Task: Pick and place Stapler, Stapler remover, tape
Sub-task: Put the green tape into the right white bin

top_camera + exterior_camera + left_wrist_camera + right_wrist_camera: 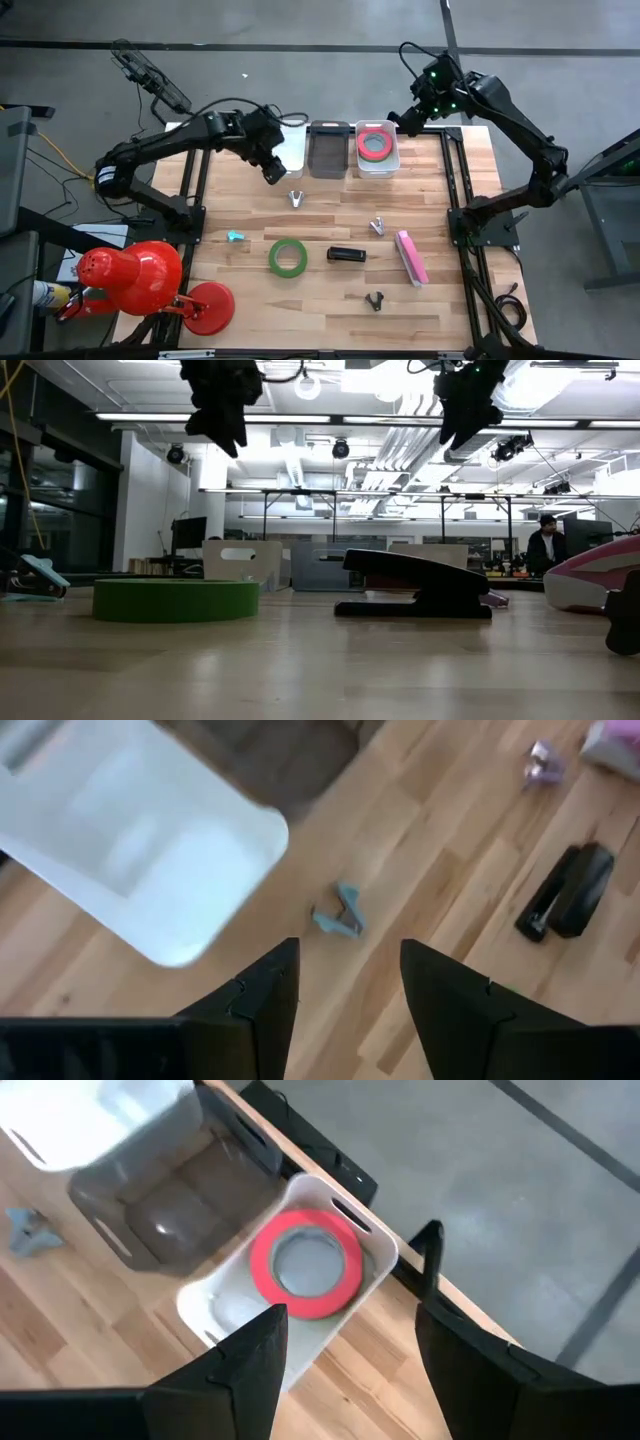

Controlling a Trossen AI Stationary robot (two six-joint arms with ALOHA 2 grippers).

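2 tape rolls, pink-red tape (376, 141) over green, are being held in the right white bin (392, 160). 1 green tape roll (287, 257), black stapler (346, 254), pink stapler (411, 257) and several staple removers (297, 199) are being left on the table. Left gripper (272, 174) and right gripper (408, 124) are being kept released, empty.

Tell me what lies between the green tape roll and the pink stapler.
High view: the black stapler lies between green tape roll and pink stapler.
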